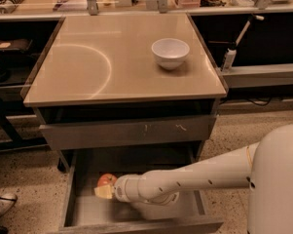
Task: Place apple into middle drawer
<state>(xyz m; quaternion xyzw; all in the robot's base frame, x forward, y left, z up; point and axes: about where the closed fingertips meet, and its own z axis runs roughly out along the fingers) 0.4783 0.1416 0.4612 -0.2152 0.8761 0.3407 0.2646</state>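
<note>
The apple (107, 180), red-orange, is inside the open middle drawer (82, 213), at the left of its grey floor. My gripper (106, 189) reaches into the drawer from the right at the end of the white arm (194, 177) and is shut on the apple. A pale yellowish finger (102, 193) shows just below the apple. I cannot tell whether the apple touches the drawer floor. The arm hides the middle of the drawer floor.
Above the open drawer is a closed grey drawer front with pale scratch marks (131, 132). A white bowl (170, 52) stands on the tan cabinet top (97, 62). A shoe (1, 203) is on the floor at the left. Shelves and cables stand behind.
</note>
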